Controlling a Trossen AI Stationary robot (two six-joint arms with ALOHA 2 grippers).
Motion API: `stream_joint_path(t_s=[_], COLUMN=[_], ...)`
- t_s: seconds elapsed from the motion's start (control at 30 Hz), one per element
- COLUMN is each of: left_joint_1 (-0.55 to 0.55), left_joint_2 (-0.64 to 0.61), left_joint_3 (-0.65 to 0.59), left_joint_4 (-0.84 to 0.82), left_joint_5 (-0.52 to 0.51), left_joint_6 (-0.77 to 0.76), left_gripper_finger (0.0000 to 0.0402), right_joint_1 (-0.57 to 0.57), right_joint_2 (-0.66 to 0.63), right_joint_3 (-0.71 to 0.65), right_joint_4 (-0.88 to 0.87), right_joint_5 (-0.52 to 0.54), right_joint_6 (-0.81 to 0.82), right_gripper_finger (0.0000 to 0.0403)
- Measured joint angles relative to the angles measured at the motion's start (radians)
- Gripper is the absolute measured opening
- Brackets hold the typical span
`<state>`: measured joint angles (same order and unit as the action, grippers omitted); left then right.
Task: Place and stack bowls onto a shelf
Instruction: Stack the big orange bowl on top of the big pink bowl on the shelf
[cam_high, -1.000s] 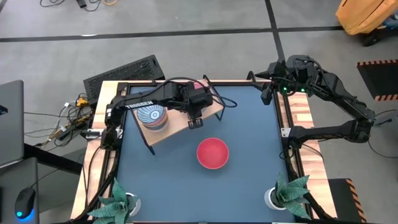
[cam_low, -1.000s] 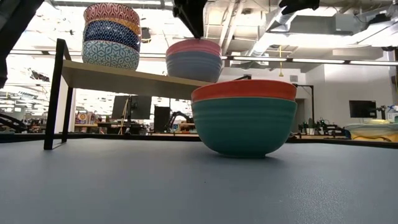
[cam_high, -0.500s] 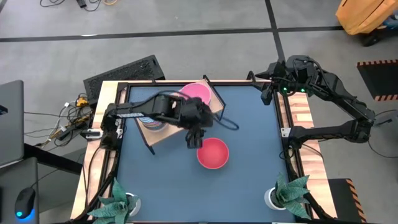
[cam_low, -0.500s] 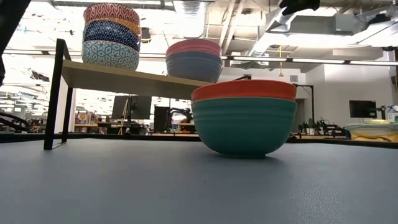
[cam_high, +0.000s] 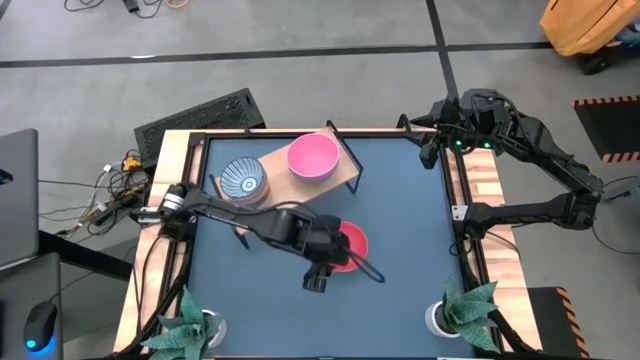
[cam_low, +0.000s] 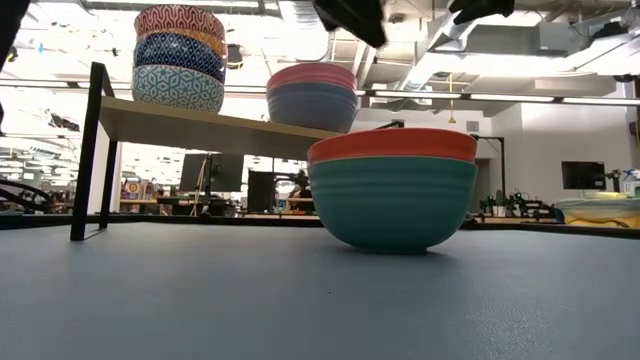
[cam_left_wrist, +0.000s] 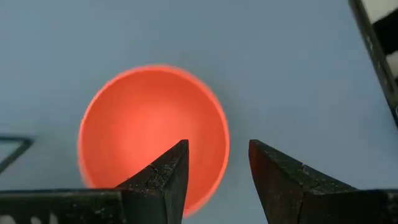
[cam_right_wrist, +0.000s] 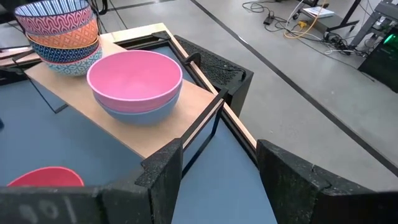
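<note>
A red bowl (cam_high: 350, 243) (cam_left_wrist: 152, 130) sits nested in a green bowl (cam_low: 392, 205) on the dark blue tabletop. My left gripper (cam_high: 317, 280) (cam_left_wrist: 216, 146) hangs open, high above it, and its fingers touch nothing. The wooden shelf (cam_high: 285, 192) (cam_low: 200, 125) carries a stack of patterned bowls (cam_high: 243, 180) (cam_low: 180, 55) and a pink and light blue bowl (cam_high: 312, 157) (cam_right_wrist: 134, 81). My right gripper (cam_high: 425, 148) (cam_right_wrist: 217, 158) waits open at the table's far right corner.
Two white pots with green plants (cam_high: 195, 322) (cam_high: 465, 310) stand at the near corners. A raised wooden frame (cam_high: 470, 180) borders the table. Bare tabletop lies right of the red bowl and along the near edge.
My left gripper has moved from above the pink bowl on the shelf toward the table's near edge and now hangs over the red bowl. The pink bowl stays on the shelf, uncovered in the high view. The bowls have not moved.
</note>
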<state>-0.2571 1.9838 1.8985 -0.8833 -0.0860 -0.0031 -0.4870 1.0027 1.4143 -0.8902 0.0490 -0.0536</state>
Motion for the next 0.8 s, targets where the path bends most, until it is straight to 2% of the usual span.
stream_joint_path(t_s=[0.2, 0.33, 0.53, 0.8], left_joint_1=[-0.004, -0.001, 0.002, 0.007], left_joint_2=[-0.001, -0.001, -0.001, -0.001], left_joint_3=[-0.148, -0.214, -0.323, -0.346], left_joint_4=[0.14, 0.2, 0.318, 0.337], left_joint_5=[0.015, 0.056, 0.057, 0.055], left_joint_6=[-0.008, -0.027, -0.057, -0.062], left_gripper_finger=[0.0152, 0.0152, 0.0152, 0.0128], right_joint_1=[0.0, 0.0, 0.0, 0.0], right_joint_2=[0.0, 0.0, 0.0, 0.0], right_joint_3=[0.0, 0.0, 0.0, 0.0], right_joint_4=[0.0, -0.004, -0.023, -0.023], right_joint_5=[0.0, 0.0, 0.0, 0.0], right_joint_6=[0.0, 0.0, 0.001, 0.001], right_gripper_finger=[0.023, 0.023, 0.023, 0.023])
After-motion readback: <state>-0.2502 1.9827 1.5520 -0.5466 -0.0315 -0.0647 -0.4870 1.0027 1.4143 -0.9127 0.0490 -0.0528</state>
